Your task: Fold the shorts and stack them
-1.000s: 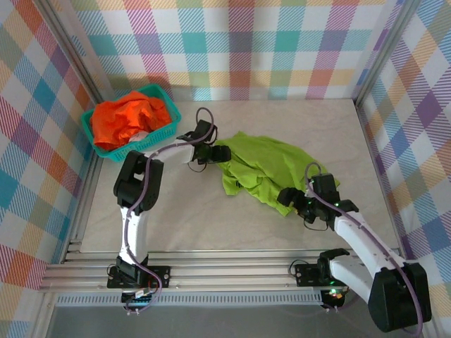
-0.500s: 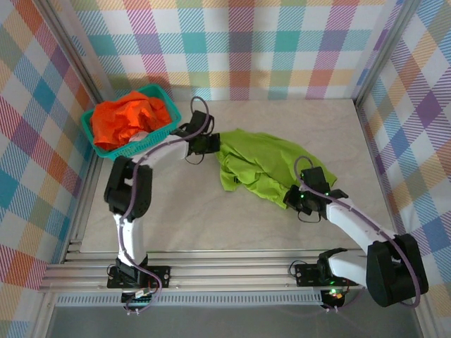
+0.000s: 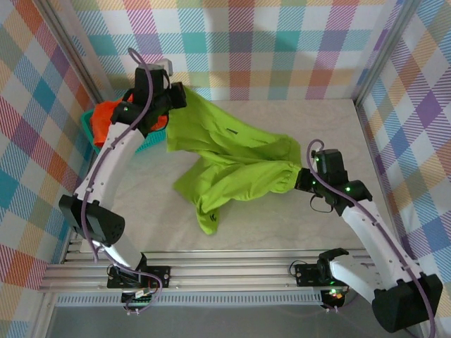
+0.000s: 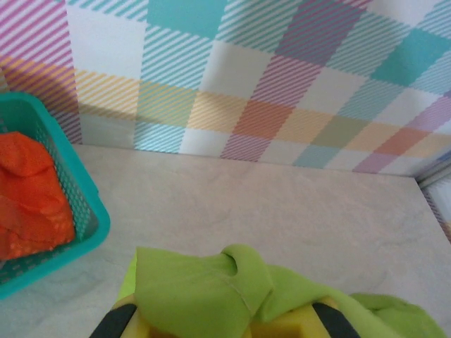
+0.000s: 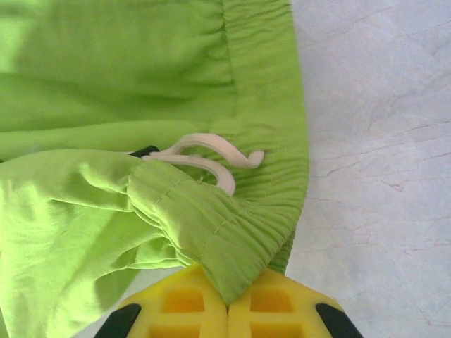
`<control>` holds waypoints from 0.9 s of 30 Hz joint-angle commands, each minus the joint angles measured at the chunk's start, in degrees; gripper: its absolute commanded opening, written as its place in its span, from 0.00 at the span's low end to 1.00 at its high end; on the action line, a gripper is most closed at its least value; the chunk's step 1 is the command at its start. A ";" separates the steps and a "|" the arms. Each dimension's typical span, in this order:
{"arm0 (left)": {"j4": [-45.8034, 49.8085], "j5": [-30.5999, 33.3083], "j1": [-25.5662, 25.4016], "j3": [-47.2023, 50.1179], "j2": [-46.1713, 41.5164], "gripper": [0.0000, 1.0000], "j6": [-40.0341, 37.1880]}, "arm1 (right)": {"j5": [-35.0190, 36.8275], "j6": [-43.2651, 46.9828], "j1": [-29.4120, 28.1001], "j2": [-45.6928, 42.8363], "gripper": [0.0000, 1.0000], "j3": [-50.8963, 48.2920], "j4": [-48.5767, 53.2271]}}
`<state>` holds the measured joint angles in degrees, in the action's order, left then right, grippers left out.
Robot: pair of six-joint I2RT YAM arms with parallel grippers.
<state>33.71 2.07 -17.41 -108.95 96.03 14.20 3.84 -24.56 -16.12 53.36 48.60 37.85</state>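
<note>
Left gripper (image 3: pixel 176 95) clamped on edge of lime green shorts (image 3: pixel 232 165). Orange shorts (image 3: pixel 109 116) in teal basket (image 3: pixel 88 127), just left of it. Right gripper (image 5: pixel 227 310) pinched tight on gathered waistband, cream drawstring (image 5: pixel 204 158) just ahead of fingertips. Cloth stretched between both grippers, one leg sagging onto table (image 3: pixel 338 127).

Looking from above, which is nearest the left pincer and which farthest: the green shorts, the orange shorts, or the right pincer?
1. Lime green shorts: gripped in the left pincer itself, stretching away to its right.
2. Orange shorts: just to its left, in the teal basket.
3. Right pincer: far off to the right, pinching the same green shorts.
</note>
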 commanded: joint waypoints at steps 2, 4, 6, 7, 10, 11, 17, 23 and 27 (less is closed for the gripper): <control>5.82 -2.02 2.42 -9.10 10.53 0.19 -1.06 | -3.90 2.56 0.27 -3.83 0.01 -3.17 5.87; 7.57 -5.05 4.33 -14.65 15.74 0.23 1.16 | -6.50 1.96 0.23 -5.25 0.11 -5.96 4.62; 10.08 -8.58 6.39 -21.09 21.63 0.48 3.56 | -9.38 1.72 0.26 -5.94 0.49 -7.90 3.40; 11.83 -10.22 7.36 -24.78 24.27 0.60 4.32 | -9.87 1.49 0.21 -6.33 0.60 -8.21 3.12; 15.48 -13.40 7.51 -29.65 26.42 0.74 2.10 | -9.61 1.57 0.23 -7.19 0.74 -7.17 2.44; 15.48 -13.32 6.83 -28.15 24.87 0.75 1.10 | -9.70 1.76 0.21 -7.09 0.76 -6.46 2.18; 3.37 -15.04 2.91 3.17 5.54 0.94 2.02 | -12.99 3.71 0.23 6.18 0.83 0.74 -6.11; -9.66 -16.83 1.35 30.54 -5.62 0.98 8.35 | -16.94 3.07 0.22 27.67 0.86 10.87 -14.37; -12.43 -15.74 0.45 39.09 -5.66 0.98 9.04 | -13.65 3.46 0.46 39.05 0.87 19.56 -11.70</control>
<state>26.46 -13.47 -16.51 -74.32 88.71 21.08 -10.35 -21.80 -16.12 88.44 63.44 26.81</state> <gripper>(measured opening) 0.976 0.866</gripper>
